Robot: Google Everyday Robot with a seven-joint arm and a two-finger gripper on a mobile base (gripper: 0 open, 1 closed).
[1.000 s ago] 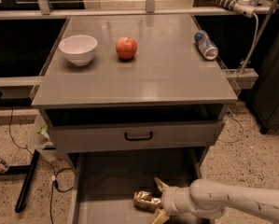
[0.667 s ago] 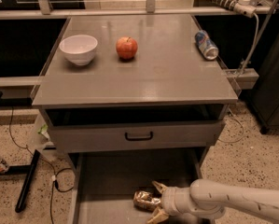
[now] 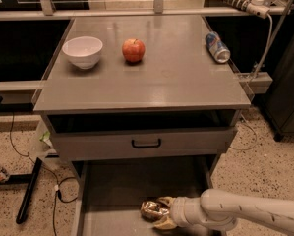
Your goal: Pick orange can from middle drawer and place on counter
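Note:
The orange can (image 3: 153,210) is a small shiny golden-brown can lying on the floor of the open middle drawer (image 3: 112,195), near its front. My gripper (image 3: 162,212) reaches in from the lower right on a white arm. Its two tan fingers (image 3: 165,201) stand apart, one above and one below the can's right end, not closed on it. The counter (image 3: 151,85) is the grey cabinet top above the drawer.
On the counter stand a white bowl (image 3: 82,51), a red apple (image 3: 133,50) and a blue-and-silver soda can (image 3: 218,47) lying on its side at the right edge. A closed drawer front with a black handle (image 3: 146,143) sits above the open drawer. Cables lie on the floor at left.
The gripper's fingers have moved closer together around the can; the can has not visibly moved.

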